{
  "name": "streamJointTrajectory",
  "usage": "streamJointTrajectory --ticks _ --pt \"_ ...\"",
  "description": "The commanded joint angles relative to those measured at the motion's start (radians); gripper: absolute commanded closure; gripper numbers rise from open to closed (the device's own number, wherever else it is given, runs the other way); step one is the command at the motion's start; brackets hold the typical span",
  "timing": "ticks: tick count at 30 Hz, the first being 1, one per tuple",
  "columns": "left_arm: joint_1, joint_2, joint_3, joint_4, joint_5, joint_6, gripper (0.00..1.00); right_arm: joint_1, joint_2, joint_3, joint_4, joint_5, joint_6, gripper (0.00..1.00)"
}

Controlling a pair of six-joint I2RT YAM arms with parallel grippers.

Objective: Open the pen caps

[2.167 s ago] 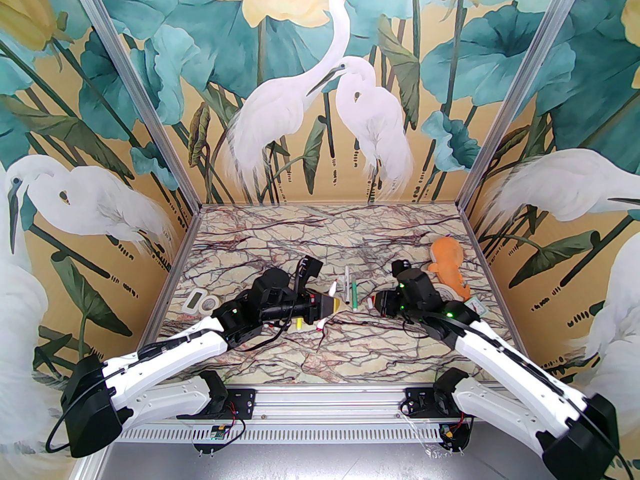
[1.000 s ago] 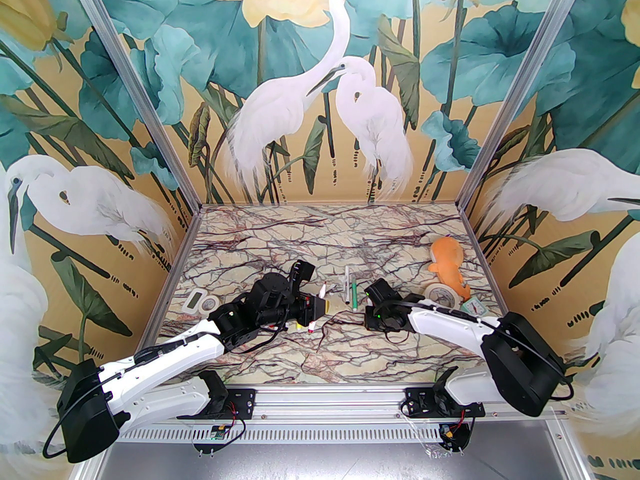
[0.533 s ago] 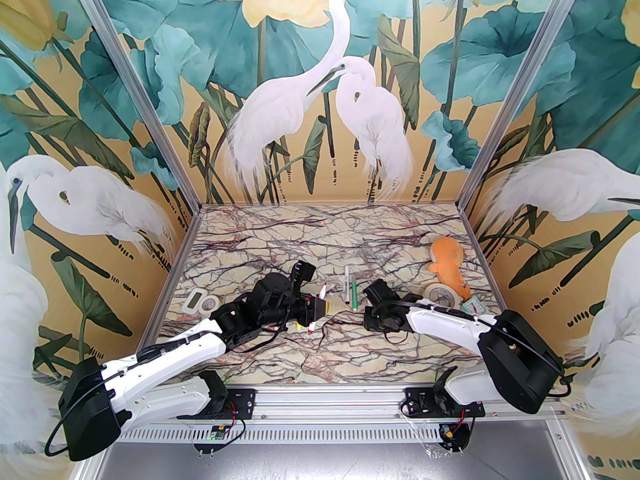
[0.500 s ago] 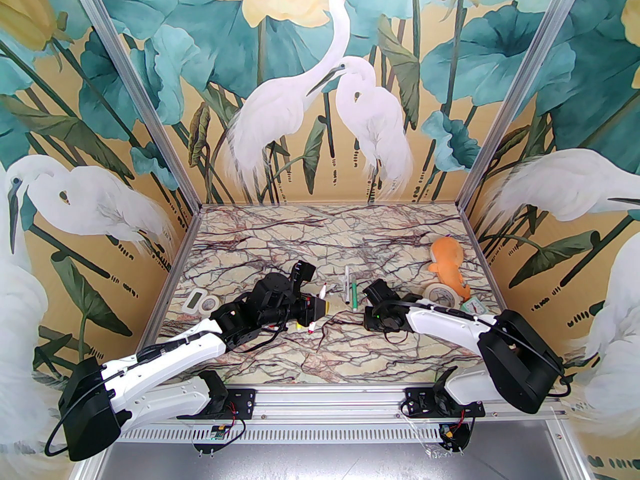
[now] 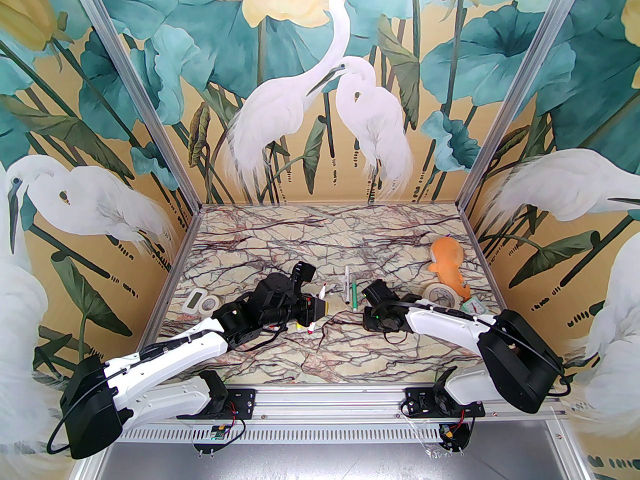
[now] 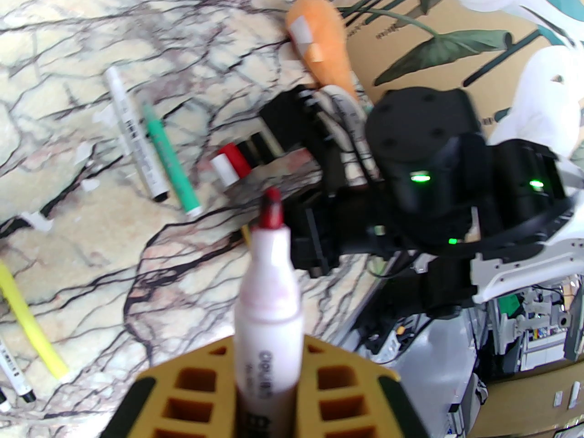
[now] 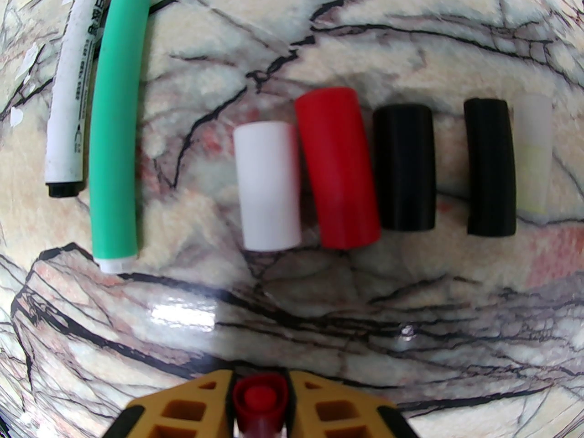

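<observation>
**Right arm has dropped low to the cap row; left arm has drawn its marker back.**
The right gripper (image 7: 261,381) pinches a red cap (image 7: 260,397) just above the marble table (image 7: 410,39), near the row of loose caps (image 7: 404,167), probably to set it there. The left gripper (image 6: 267,367) clamps the uncapped red-tipped marker (image 6: 267,290), holding it clear.

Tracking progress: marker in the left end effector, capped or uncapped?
Uncapped. The marker shows a bare red tip beyond the left end effector; a red cap sits in the right end effector.
</observation>
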Motion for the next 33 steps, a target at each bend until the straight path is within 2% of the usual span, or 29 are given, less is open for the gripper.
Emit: streamJointTrajectory --ticks 1,10,15,24,29,33 --pt "0.004 0.025 0.042 -0.049 -0.068 0.012 0.93 -0.003 -0.014 -0.034 -0.005 0.064 0.017 0.70" --pt "0.004 0.101 0.032 -0.078 -0.179 -0.040 0.93 -0.002 -0.097 -0.065 -0.002 0.074 -0.007 0.68" --pt "0.004 0.134 0.032 -0.072 -0.206 -0.058 0.92 -0.003 -0.169 -0.082 0.011 0.048 -0.024 0.63" --pt "0.004 0.247 0.085 -0.138 -0.339 -0.113 0.92 -0.003 -0.341 -0.104 0.009 -0.025 -0.080 0.57" --pt "0.005 0.336 0.134 -0.171 -0.388 -0.153 0.93 -0.003 -0.477 -0.117 0.021 -0.112 -0.118 0.46" --pt "0.004 0.411 0.174 -0.191 -0.413 -0.187 0.93 -0.003 -0.584 -0.126 0.024 -0.190 -0.146 0.29"
